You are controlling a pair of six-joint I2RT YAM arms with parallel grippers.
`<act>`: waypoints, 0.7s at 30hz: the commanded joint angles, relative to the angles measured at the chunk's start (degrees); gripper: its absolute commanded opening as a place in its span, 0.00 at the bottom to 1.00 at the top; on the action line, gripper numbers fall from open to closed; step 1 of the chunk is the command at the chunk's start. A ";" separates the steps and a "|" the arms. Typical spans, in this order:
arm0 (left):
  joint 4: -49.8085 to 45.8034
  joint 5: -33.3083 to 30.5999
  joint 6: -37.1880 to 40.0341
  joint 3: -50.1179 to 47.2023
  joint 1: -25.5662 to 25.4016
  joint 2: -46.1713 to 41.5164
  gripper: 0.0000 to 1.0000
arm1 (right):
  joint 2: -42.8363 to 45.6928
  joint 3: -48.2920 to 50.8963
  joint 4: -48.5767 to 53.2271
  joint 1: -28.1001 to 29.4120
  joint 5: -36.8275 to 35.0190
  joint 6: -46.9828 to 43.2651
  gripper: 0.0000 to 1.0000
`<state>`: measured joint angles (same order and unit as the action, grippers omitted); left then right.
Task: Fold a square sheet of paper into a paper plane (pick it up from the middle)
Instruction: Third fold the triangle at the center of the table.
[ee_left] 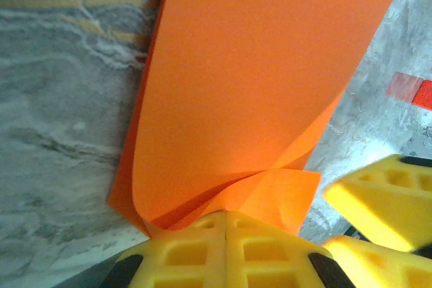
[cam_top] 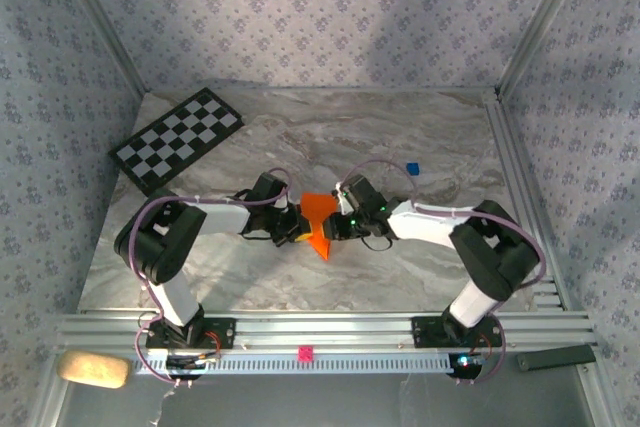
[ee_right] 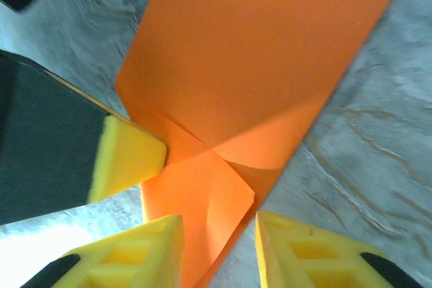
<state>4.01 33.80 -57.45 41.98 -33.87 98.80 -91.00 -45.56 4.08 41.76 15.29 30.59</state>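
One side holds: our left gripper (ee_left: 225, 222) is clamped on the folded end of the square sheet of paper (ee_left: 256, 79) at mid-table, our right gripper (ee_right: 219, 226) parted astride a corner flap, so we judge a fold is underway, and next that flap needs pinching flat.

A flat black-and-white checkerboard (cam_top: 176, 139) lies at the upper left of a grey marble-patterned tabletop (cam_top: 420, 122). A tiny blue cube (cam_top: 411, 168) sits right of centre. A tan oblong pad (cam_top: 93, 369) lies at lower left.
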 commanded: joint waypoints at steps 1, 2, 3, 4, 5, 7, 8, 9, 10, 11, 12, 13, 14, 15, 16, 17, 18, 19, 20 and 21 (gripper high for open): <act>-3.57 -1.57 1.29 0.67 -0.22 1.30 0.00 | 4.78 1.83 2.12 -0.28 -0.70 3.79 0.36; -3.65 -1.55 1.29 0.74 -0.17 1.30 0.00 | 5.55 2.34 1.20 0.02 0.74 4.37 0.36; -3.66 -1.63 1.34 0.78 -0.22 1.22 0.00 | 5.82 2.83 -0.23 0.56 2.49 4.90 0.35; -3.70 -1.63 1.38 0.82 -0.21 1.21 0.00 | 5.64 2.93 -1.36 1.08 4.46 4.95 0.33; -3.75 -1.71 1.42 0.79 -0.15 1.22 0.00 | 4.87 2.71 -2.41 1.85 6.77 5.01 0.30; -3.75 -1.81 1.46 0.78 -0.08 1.30 0.00 | 3.15 1.74 -2.75 3.52 8.49 6.36 0.22; -3.67 -1.71 1.46 0.75 -0.10 1.45 0.00 | 2.16 1.18 -2.65 4.32 8.79 6.50 0.18; -3.66 -1.70 1.46 0.80 -0.15 1.48 0.00 | 1.35 0.65 -2.58 5.06 8.80 6.57 0.16; -3.64 -1.65 1.46 0.78 -0.15 1.59 0.00 | 0.63 0.31 -2.63 5.53 8.58 6.83 0.13; -3.57 -1.80 1.46 0.76 -0.11 1.56 0.00 | -0.18 -0.12 -2.40 5.85 8.36 7.18 0.11; -3.62 -1.78 1.46 0.74 -0.09 1.56 0.00 | -1.05 -0.64 -2.23 6.03 8.35 7.36 0.10; -3.64 -1.69 1.51 0.78 -0.11 1.57 0.00 | -1.71 -1.07 -2.01 6.14 8.56 7.36 0.09; -3.66 -1.68 1.55 0.75 -0.13 1.59 0.00 | -2.35 -1.63 -1.92 6.23 8.70 7.34 0.09; -3.66 -1.72 1.55 0.82 -0.13 1.57 0.00 | -3.00 -2.25 -1.58 6.41 8.51 7.34 0.08; -3.66 -1.72 1.55 0.75 -0.14 1.59 0.00 | -3.57 -2.66 -1.21 6.62 8.21 7.27 0.08; -3.66 -1.71 1.55 0.76 -0.13 1.57 0.00 | -4.08 -3.12 -0.93 6.78 8.03 7.05 0.08; -3.63 -1.72 1.55 0.79 -0.15 1.63 0.00 | -4.58 -3.69 -0.38 6.76 7.87 6.93 0.08; -3.57 -1.68 1.55 0.75 -0.09 1.65 0.00 | -5.11 -4.19 0.12 6.86 7.87 6.90 0.08; -3.57 -1.65 1.55 0.78 -0.11 1.65 0.00 | -5.60 -4.66 0.51 6.97 8.12 6.63 0.08; -3.57 -1.66 1.56 0.77 -0.14 1.65 0.00 | -6.09 -5.09 0.80 7.17 8.32 6.55 0.08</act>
<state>3.18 33.63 -56.84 42.35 -33.87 98.80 -95.57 -48.34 2.39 48.29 22.79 36.88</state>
